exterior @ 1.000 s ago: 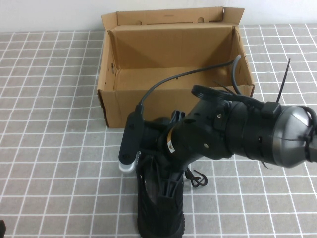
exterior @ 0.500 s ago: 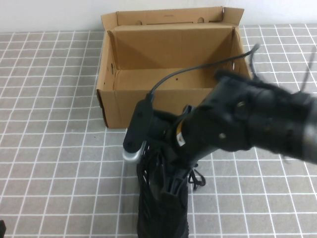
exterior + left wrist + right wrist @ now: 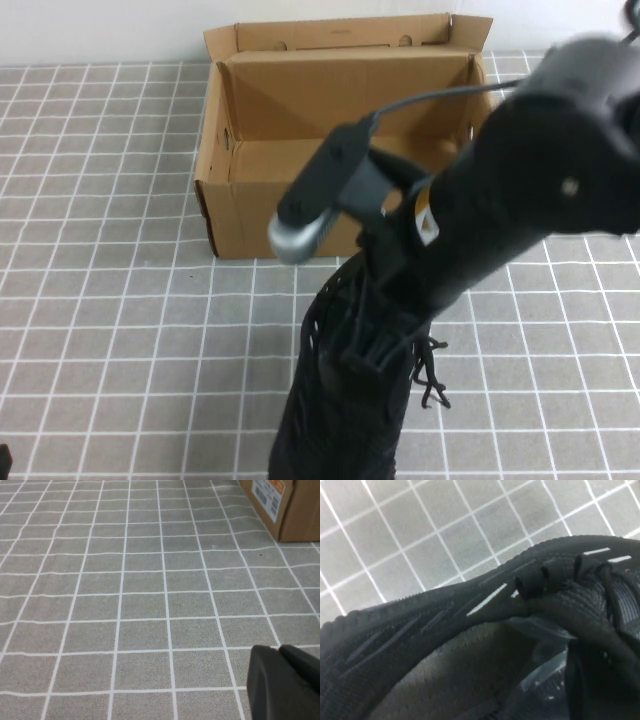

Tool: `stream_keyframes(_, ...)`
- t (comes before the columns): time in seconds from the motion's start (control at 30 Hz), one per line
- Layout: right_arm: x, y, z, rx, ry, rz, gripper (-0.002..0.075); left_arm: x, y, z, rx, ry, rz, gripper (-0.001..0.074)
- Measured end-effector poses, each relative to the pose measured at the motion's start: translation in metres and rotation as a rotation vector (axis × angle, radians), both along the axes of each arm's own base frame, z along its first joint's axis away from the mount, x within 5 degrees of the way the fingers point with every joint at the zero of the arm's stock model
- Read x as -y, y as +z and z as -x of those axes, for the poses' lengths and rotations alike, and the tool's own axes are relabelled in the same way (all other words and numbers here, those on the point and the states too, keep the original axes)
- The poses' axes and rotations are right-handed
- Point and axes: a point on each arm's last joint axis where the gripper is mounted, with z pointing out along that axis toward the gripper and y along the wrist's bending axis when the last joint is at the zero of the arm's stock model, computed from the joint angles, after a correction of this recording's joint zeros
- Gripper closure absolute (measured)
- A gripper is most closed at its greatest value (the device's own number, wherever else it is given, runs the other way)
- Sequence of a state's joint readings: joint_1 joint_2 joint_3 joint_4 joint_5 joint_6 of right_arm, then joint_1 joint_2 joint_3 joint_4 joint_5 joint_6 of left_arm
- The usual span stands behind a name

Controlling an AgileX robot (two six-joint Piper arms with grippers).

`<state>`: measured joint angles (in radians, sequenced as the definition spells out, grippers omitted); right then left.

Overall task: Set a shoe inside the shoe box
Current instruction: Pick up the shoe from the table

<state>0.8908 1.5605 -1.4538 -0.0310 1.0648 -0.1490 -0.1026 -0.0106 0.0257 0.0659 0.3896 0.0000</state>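
The black knit shoe [image 3: 345, 400] hangs below my right gripper [image 3: 372, 340], in front of the shoe box. Its lower end runs out of the high view. The right gripper is shut on the shoe's collar by the laces. In the right wrist view the shoe [image 3: 470, 605] fills the lower part of the picture, its white dashes showing, with the right gripper [image 3: 572, 675] inside the opening. The brown cardboard shoe box [image 3: 225, 215] stands open at the back of the table, with nothing showing inside. My left gripper [image 3: 279, 650] is shut on nothing, low over the tiles, left of the box corner [image 3: 295, 510].
A grey tiled cloth [image 3: 110, 300] covers the table. A white wall [image 3: 100, 30] runs behind the box. The right arm's cable [image 3: 440, 95] arcs over the box's front right part.
The right gripper has shut on the shoe and risen, drawing the shoe up and slightly right towards the box front. The left gripper has not moved.
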Motion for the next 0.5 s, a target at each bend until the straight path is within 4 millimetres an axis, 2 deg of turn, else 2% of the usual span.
stream_keyframes(0.23, 0.001, 0.039, -0.003, 0.002, -0.179, -0.102, 0.0731, 0.0, 0.0, 0.0, 0.0, 0.0, 0.0, 0.0736)
stream_keyframes(0.5, 0.003, 0.063, -0.01, 0.077, -0.257, -0.153, 0.0731, 0.0, 0.0, 0.0, 0.0, 0.0, 0.0, 0.0736)
